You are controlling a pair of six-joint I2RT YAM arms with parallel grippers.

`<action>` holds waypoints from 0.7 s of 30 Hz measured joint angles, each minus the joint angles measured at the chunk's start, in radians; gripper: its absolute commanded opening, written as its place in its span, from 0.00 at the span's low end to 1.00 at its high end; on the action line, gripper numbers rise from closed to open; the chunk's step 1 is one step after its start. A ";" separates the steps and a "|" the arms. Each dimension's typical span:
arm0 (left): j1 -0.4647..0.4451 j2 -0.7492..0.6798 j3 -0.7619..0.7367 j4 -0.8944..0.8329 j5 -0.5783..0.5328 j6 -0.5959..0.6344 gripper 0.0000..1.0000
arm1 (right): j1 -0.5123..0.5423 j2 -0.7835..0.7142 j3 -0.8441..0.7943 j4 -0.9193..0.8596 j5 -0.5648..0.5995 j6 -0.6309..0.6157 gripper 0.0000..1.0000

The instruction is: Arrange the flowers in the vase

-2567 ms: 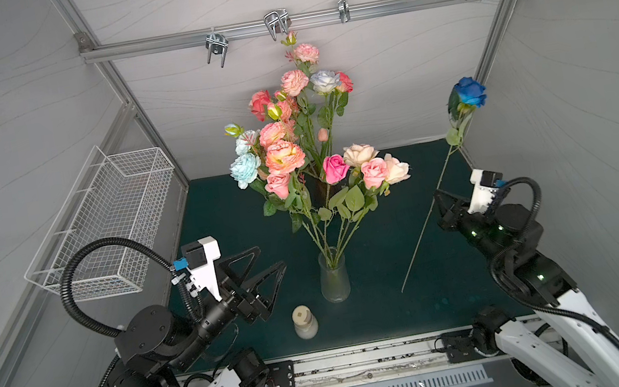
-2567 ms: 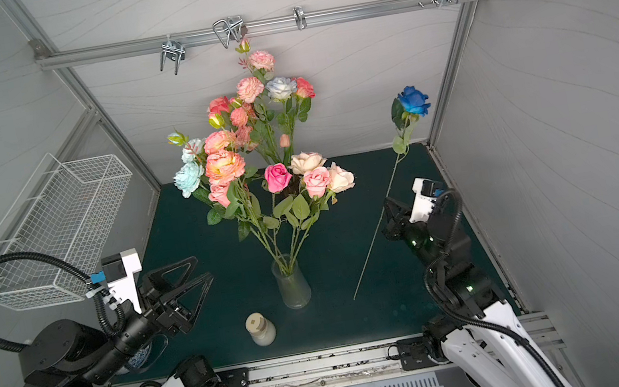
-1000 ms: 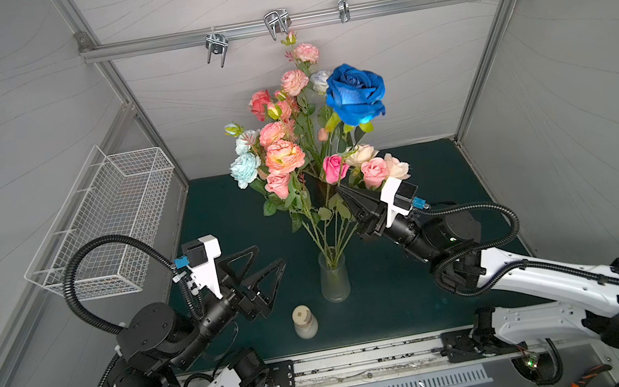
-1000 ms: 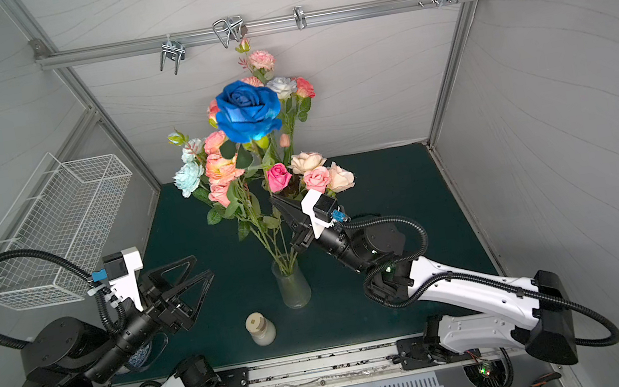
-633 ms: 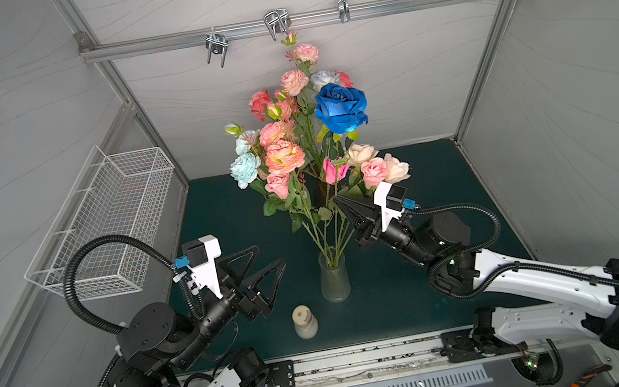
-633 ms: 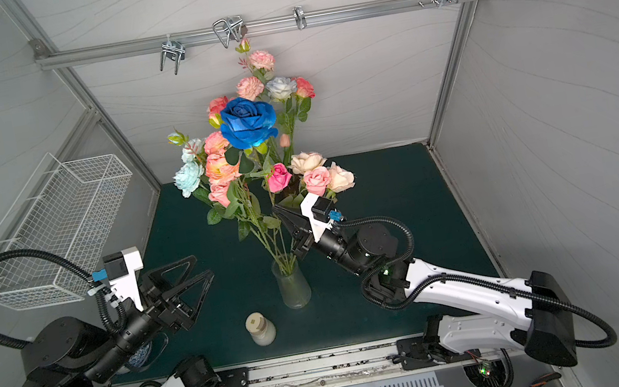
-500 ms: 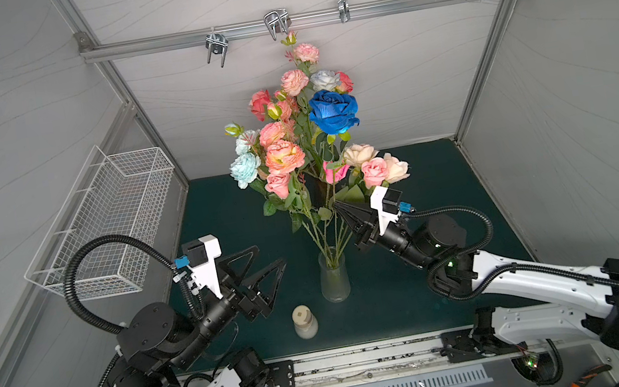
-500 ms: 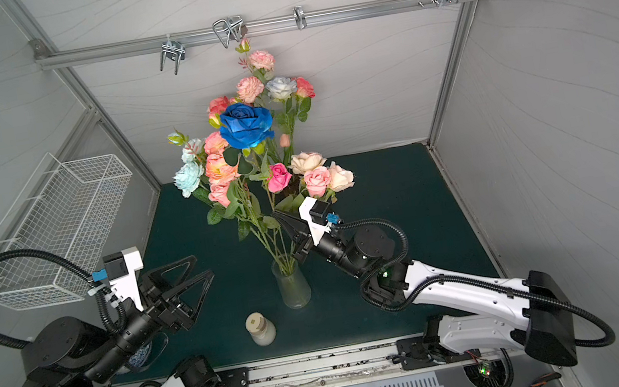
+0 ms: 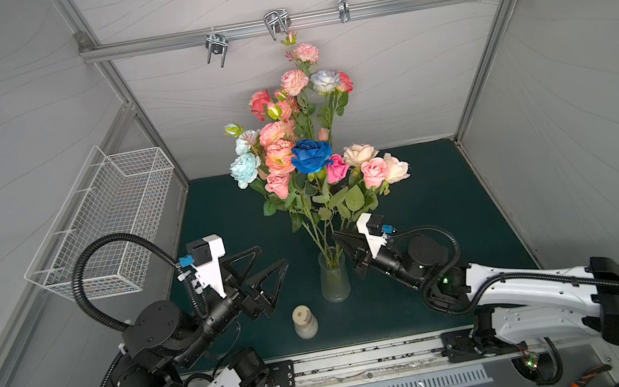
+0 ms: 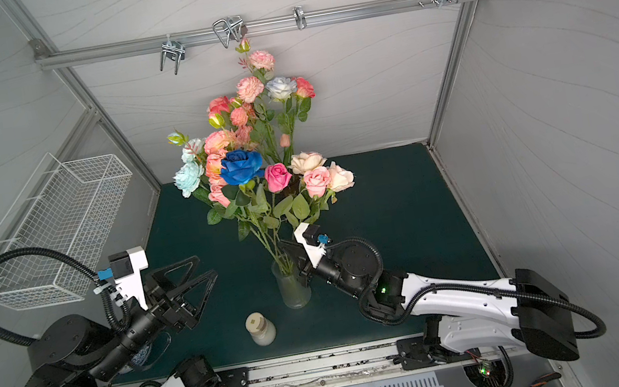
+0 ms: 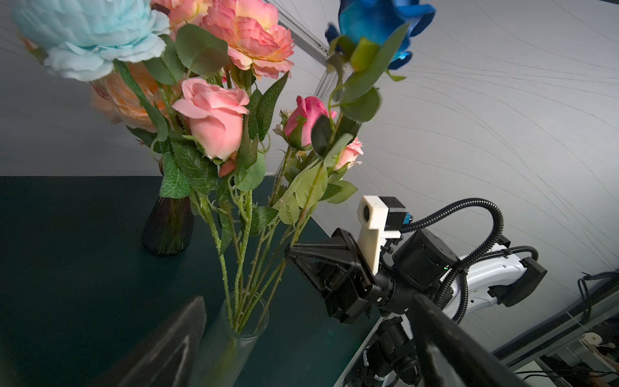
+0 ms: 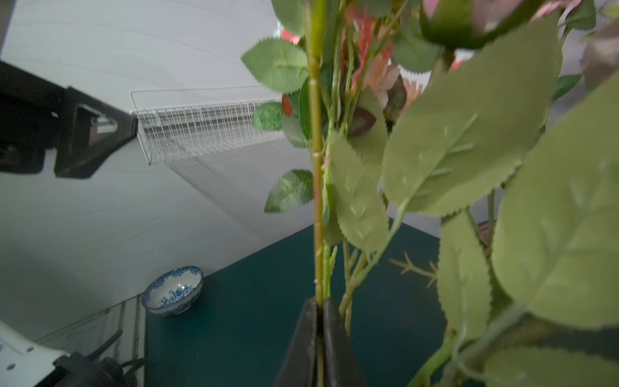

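The blue rose (image 9: 310,155) stood among the other flowers (image 9: 374,171) at mid-frame, its stem down in the clear vase (image 9: 334,279). The right gripper (image 12: 320,303) pinched that stem just above the rim, likely steadying it for seating. The left gripper (image 9: 273,255), lower left, hung spread wide and empty, clear of the blooms.

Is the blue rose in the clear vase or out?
In: the blue rose has its stem in the clear vase, the right gripper shut on it above the rim.

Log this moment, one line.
right gripper: shut on blue rose stem | blue rose: stem in clear vase | left gripper: open, empty
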 measured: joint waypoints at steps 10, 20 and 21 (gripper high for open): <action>0.000 0.004 0.000 -0.002 -0.002 0.000 0.97 | 0.142 -0.235 -0.134 -0.176 0.096 0.073 0.54; 0.000 -0.009 0.000 -0.140 -0.243 -0.044 0.96 | 0.171 -0.523 -0.185 -0.393 0.215 0.169 0.60; 0.000 -0.009 0.000 -0.174 -0.285 -0.060 0.97 | 0.171 -0.543 -0.185 -0.407 0.225 0.172 0.60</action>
